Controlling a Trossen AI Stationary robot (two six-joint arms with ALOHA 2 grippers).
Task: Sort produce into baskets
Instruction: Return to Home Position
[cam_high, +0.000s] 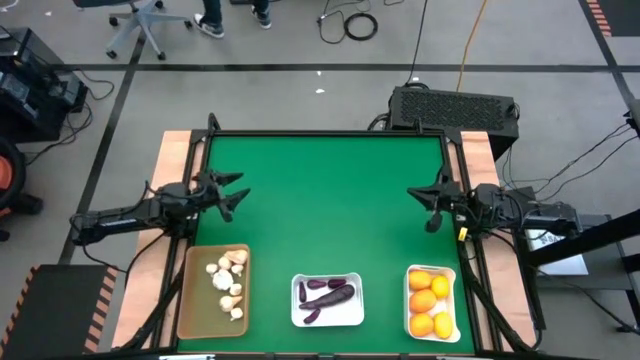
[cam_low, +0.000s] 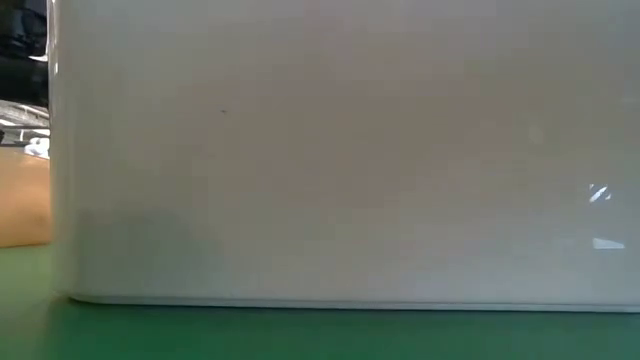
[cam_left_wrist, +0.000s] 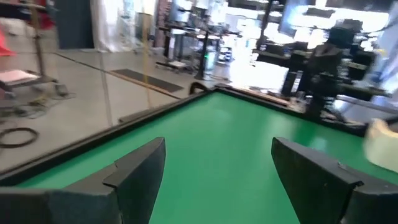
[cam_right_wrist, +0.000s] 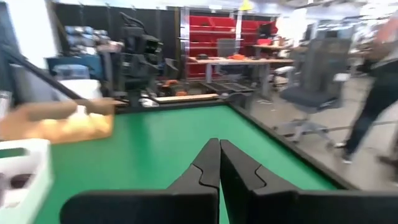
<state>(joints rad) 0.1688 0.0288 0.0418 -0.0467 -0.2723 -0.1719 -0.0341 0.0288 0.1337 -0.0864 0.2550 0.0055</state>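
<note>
Fingers (cam_right_wrist: 202, 171) of the right gripper (cam_right_wrist: 219, 146) lie pressed flat together with nothing between them. Its own wrist view shows this plainly. The high view only places the gripper: it hovers over the right side of the green table (cam_high: 330, 210), well apart from the trays. The left gripper (cam_left_wrist: 217, 149) is spread wide and empty, with bare green showing between its two fingers (cam_left_wrist: 140, 177). From above it sits at the table's left side, pointing across the mat toward the right one.

Only the high view lays out all three baskets, in a row along the near edge. The tan tray (cam_high: 200, 312) on the left holds the whitish bulbs (cam_high: 228, 278). The middle white tray (cam_high: 346, 316) holds the dark purple pieces (cam_high: 328, 292). The right white tray (cam_high: 409, 305) holds the orange and yellow fruits (cam_high: 430, 300). All the produce in view lies inside a tray.

The low view shows no contents. One white tray's wall fills nearly the whole picture, with a strip of the tan tray at its left edge and green mat below. The right wrist view catches the tan tray, blurred, and a corner of a white tray with dark pieces in it. Beyond the table it also shows an office chair (cam_right_wrist: 311, 84) and a person (cam_right_wrist: 376, 99) standing.
</note>
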